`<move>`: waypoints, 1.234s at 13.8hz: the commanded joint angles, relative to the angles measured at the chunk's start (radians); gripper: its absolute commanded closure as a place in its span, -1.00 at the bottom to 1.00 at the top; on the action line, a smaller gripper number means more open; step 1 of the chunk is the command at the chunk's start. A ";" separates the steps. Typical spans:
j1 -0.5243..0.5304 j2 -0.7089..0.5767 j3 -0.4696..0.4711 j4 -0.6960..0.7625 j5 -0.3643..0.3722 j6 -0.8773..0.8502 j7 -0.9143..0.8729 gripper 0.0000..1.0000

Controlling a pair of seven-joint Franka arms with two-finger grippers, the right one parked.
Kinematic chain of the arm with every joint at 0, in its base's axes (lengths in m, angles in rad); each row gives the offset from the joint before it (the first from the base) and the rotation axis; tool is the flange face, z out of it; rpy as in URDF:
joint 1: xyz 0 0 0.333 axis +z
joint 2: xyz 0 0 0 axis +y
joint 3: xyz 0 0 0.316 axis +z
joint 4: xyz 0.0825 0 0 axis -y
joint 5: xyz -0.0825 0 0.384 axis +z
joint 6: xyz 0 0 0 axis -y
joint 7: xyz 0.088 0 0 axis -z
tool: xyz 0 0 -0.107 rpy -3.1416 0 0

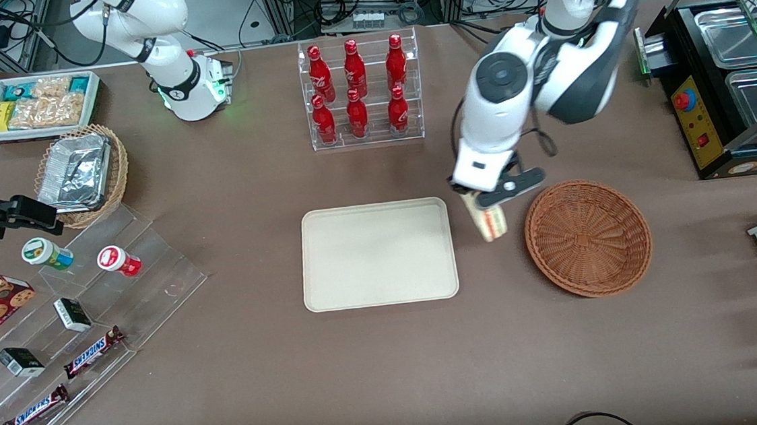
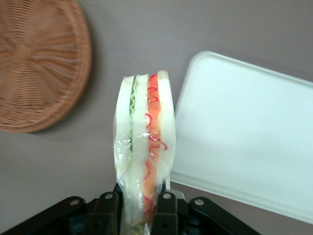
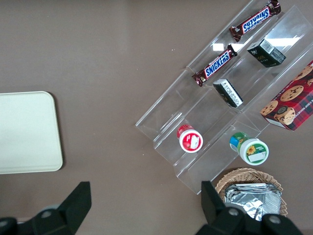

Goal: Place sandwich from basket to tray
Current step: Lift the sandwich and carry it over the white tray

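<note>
My left gripper (image 1: 486,205) is shut on the sandwich (image 1: 489,220), a plastic-wrapped wedge of white bread with red-orange and green filling. It holds it above the bare table, between the cream tray (image 1: 330,290) and the reddish-brown wicker basket (image 1: 588,237). In the left wrist view the sandwich (image 2: 145,147) stands out from between the black fingers (image 2: 108,211), with the basket (image 2: 39,63) to one side and the tray (image 2: 244,137) to the other. The basket holds nothing. The tray also shows in the right wrist view (image 3: 27,132).
A clear rack of red bottles (image 1: 360,92) stands farther from the camera than the tray. A clear stepped display with snacks (image 1: 77,331) and a tan basket of foil containers (image 1: 81,172) lie toward the parked arm's end. A black food warmer (image 1: 727,90) stands toward the working arm's end.
</note>
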 commanded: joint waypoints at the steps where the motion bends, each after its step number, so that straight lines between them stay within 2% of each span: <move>1: -0.070 0.176 0.007 0.192 0.021 -0.017 0.004 0.49; 6: -0.165 0.372 0.009 0.358 0.073 0.035 0.001 0.49; 9: -0.193 0.429 0.009 0.377 0.088 0.125 0.016 0.46; 11: -0.213 0.477 0.009 0.399 0.160 0.185 0.007 0.45; 17: -0.238 0.561 0.010 0.421 0.204 0.271 0.009 0.45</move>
